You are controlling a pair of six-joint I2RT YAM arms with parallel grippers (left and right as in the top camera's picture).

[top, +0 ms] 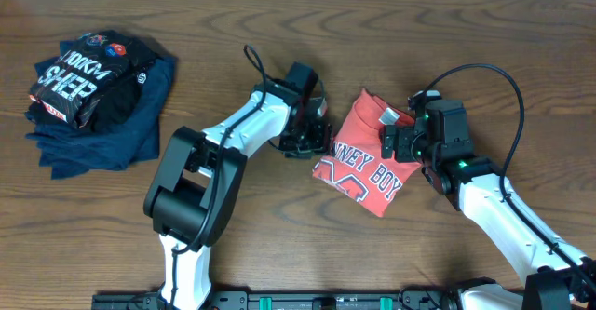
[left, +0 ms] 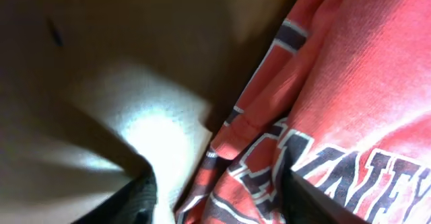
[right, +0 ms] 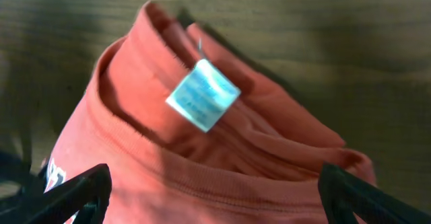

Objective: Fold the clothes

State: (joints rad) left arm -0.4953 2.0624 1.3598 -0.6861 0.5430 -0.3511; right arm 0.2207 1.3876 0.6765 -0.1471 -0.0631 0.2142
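The coral-red T-shirt lies folded into a small bundle at the table's centre right, with its white-edged navy lettering facing up. Its white neck tag shows at the collar. My left gripper is at the shirt's left edge. In the left wrist view the fingers are open and straddle a lettered fold of the shirt. My right gripper is over the shirt's right side near the collar. In the right wrist view it is wide open over the collar and the tag.
A pile of navy blue folded garments with a black printed shirt on top sits at the far left. Bare wooden tabletop lies around the red shirt.
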